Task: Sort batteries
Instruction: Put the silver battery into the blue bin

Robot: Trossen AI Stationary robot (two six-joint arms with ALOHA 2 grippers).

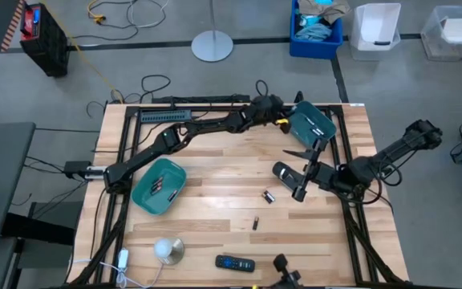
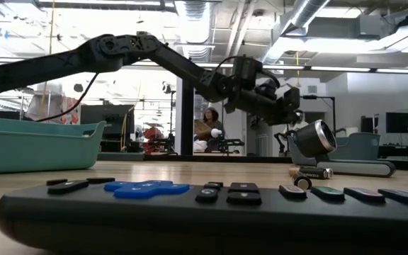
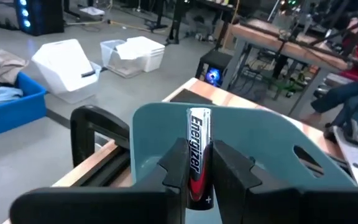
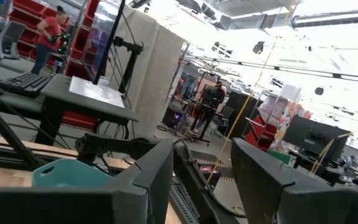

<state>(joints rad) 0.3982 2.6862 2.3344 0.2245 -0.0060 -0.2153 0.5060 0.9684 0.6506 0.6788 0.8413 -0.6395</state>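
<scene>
Left gripper (image 3: 199,177) fingers clenched on a battery (image 3: 198,149) above the far teal bin (image 3: 241,137). Right gripper (image 4: 201,180) fingers released, empty. Risk: releasing near the rim bounces the cell onto the surface (image 1: 215,177).

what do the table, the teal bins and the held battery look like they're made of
Table: wood, apparently pale butcher-block, with visible plank seams and grain. Teal bins: likely moulded plastic, matte, with smooth rounded rims and a cut-out handle. Battery in the left gripper: metal cell in a glossy printed wrap, silver, black and red; the casing beneath is hidden.
</scene>
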